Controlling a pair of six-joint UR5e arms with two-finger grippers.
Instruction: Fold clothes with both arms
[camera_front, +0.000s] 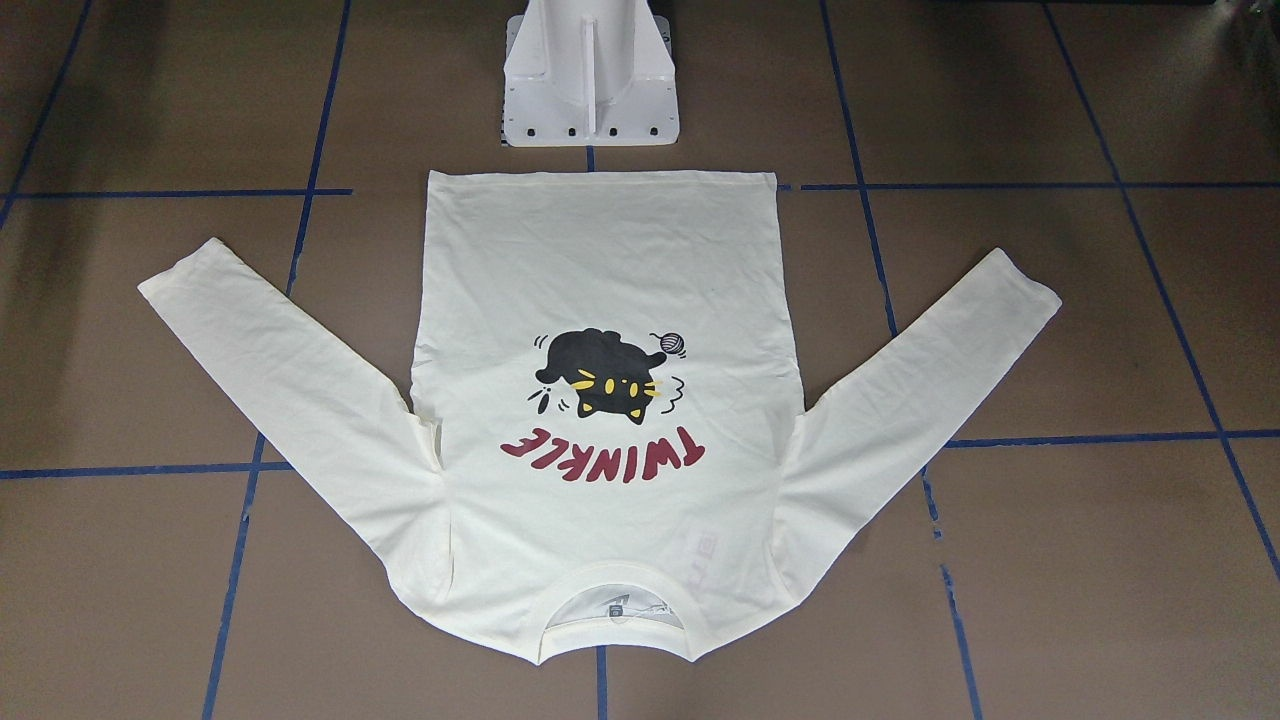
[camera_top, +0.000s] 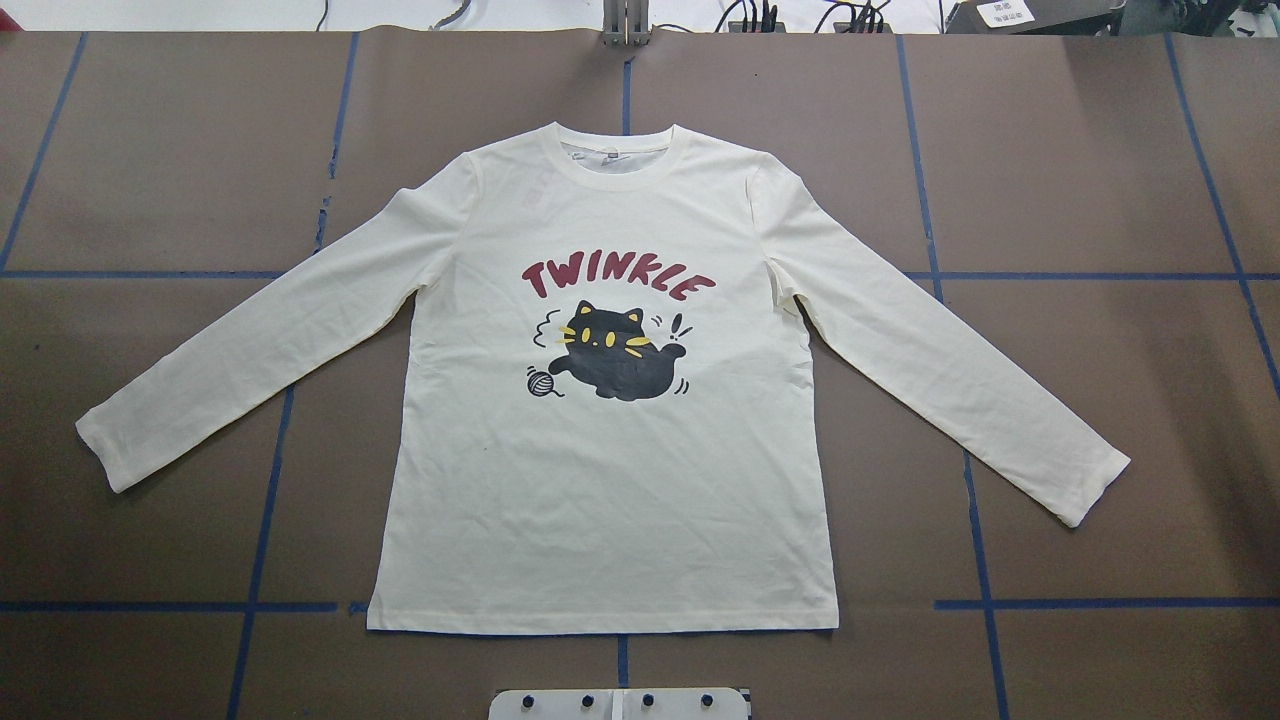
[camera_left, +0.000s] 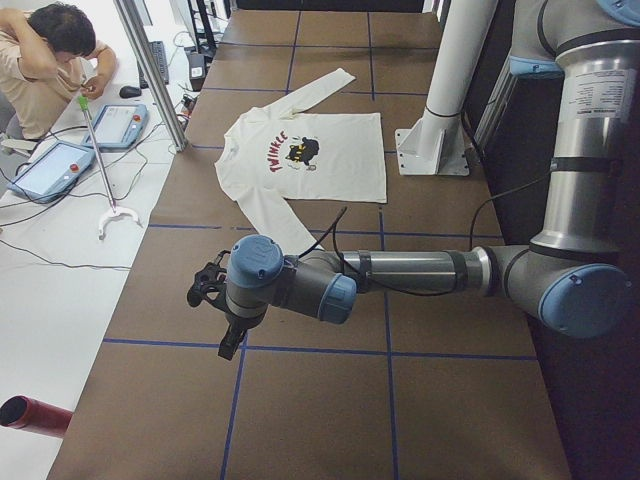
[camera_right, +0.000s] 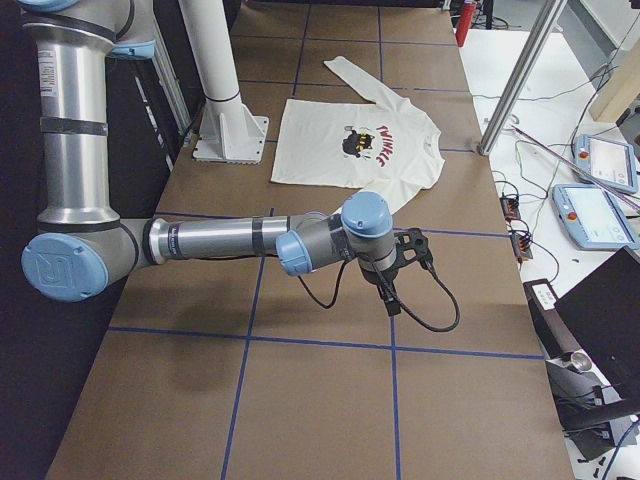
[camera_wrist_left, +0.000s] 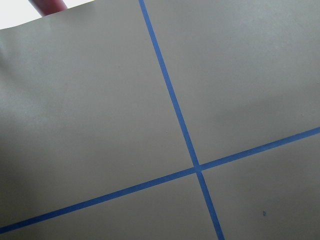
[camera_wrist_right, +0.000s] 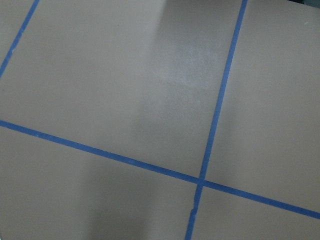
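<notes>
The clothes are one cream long-sleeved T-shirt (camera_top: 600, 480) lying flat, print side up, with both sleeves spread out and down. Its black cat and red "TWINKLE" lettering show in the front-facing view (camera_front: 600, 300) too. Neither arm appears in the overhead or front-facing view. The left arm (camera_left: 420, 272) reaches over bare table well short of the shirt (camera_left: 310, 175); its gripper (camera_left: 212, 292) hangs above the brown surface, and I cannot tell if it is open or shut. Likewise the right arm (camera_right: 220, 240) holds its gripper (camera_right: 410, 250) over bare table, state unclear. Both wrist views show brown surface and blue tape.
The white pedestal base (camera_front: 590, 90) stands just behind the shirt's hem. Blue tape lines (camera_top: 960, 605) grid the brown table. A person (camera_left: 50, 60) sits beyond the table's side edge beside teach pendants (camera_left: 120, 125). A red cylinder (camera_left: 35, 415) lies off the table's near corner.
</notes>
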